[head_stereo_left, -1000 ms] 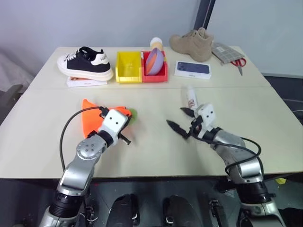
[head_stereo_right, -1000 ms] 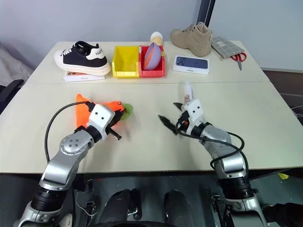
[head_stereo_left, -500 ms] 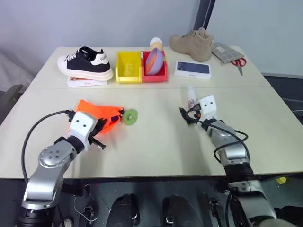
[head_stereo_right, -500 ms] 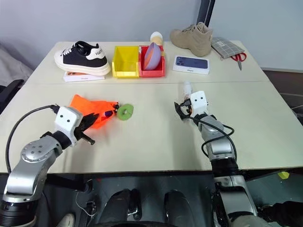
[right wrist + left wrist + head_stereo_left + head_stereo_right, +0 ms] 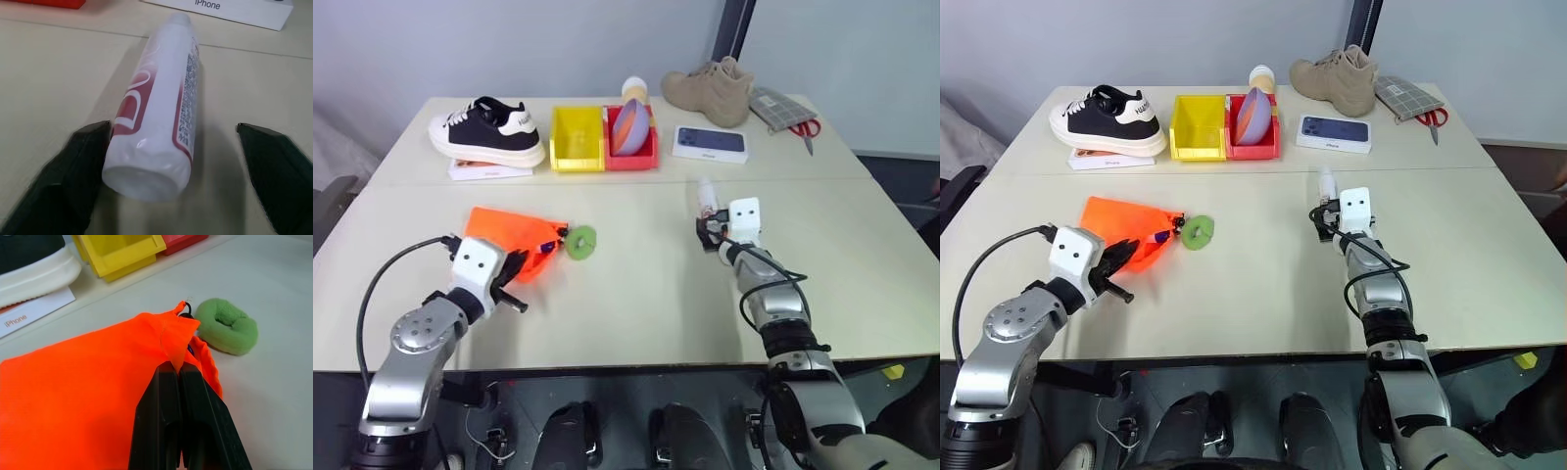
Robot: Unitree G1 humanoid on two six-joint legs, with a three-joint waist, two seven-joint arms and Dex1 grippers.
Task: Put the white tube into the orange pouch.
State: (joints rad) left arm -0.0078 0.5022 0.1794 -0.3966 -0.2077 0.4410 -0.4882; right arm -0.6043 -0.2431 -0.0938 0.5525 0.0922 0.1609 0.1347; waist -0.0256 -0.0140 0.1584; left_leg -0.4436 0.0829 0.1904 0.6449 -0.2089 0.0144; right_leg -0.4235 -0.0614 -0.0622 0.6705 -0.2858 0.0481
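Note:
The white tube (image 5: pixel 156 98), with its red label, lies on the table right of centre, and its near end sits between the fingers of my open right gripper (image 5: pixel 709 231). One finger (image 5: pixel 85 147) touches the tube's end and the other stands apart. The orange pouch (image 5: pixel 509 230) lies flat on the left. Its green ring (image 5: pixel 580 241) rests beside the mouth. My left gripper (image 5: pixel 179 372) is shut on a fold of the pouch's fabric at the mouth.
Along the back of the table stand a black and white sneaker (image 5: pixel 489 127) on a box, a yellow bin (image 5: pixel 578 137), a red bin (image 5: pixel 634 149) holding a purple ball, a phone box (image 5: pixel 712 142), a tan boot (image 5: pixel 710 88) and scissors (image 5: pixel 808 129).
My left gripper has moved left, drawing the pouch with it. My right gripper swung toward the tube and moved forward, so the tube's end now lies between its narrowing fingers.

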